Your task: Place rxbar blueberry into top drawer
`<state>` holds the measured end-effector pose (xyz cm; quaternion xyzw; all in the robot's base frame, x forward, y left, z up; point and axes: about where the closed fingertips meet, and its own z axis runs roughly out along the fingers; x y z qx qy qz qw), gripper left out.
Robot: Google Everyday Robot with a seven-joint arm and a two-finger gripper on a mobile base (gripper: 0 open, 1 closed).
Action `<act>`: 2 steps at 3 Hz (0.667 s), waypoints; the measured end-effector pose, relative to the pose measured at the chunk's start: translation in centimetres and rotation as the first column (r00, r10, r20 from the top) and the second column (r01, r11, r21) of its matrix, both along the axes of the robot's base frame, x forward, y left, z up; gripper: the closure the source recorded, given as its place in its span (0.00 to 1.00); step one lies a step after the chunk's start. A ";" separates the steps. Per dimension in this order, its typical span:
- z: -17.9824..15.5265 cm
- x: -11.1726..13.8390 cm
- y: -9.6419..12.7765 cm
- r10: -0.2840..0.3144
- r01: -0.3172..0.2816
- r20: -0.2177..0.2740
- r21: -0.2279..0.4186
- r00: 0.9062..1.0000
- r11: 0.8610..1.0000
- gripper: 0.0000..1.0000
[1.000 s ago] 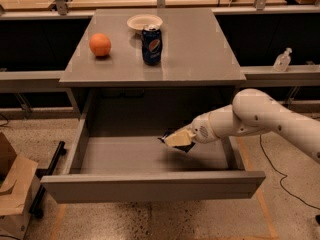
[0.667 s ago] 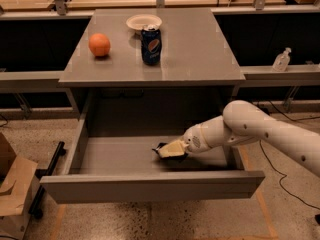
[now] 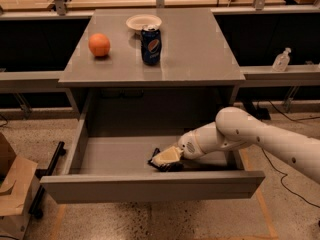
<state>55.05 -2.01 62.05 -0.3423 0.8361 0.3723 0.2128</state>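
The top drawer [image 3: 150,186] of the grey table is pulled wide open, its floor bare on the left. My gripper [image 3: 164,159] reaches in from the right on a white arm [image 3: 250,134] and sits low over the drawer floor, just behind the front panel. Its tan fingers [image 3: 170,155] are opening around the rxbar blueberry [image 3: 156,163], a small dark wrapper that shows at and below the fingertips. The bar is at or just above the drawer floor; I cannot tell whether it touches.
On the tabletop [image 3: 200,49] stand a blue Pepsi can [image 3: 150,45], an orange [image 3: 99,44] and a white bowl [image 3: 143,22]. A cardboard box [image 3: 12,184] sits on the floor at the left. A clear bottle [image 3: 281,60] stands on the right-hand shelf.
My gripper has moved left and down inside the drawer with the bar, ending closer to the front panel and the drawer floor.
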 end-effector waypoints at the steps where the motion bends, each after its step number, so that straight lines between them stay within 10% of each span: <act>1: 1.3 0.4 0.0 -0.001 0.001 0.043 -0.011 0.999 1.000 0.00; 2: 4.0 1.4 -0.3 -0.027 0.029 0.118 -0.017 0.993 0.999 0.00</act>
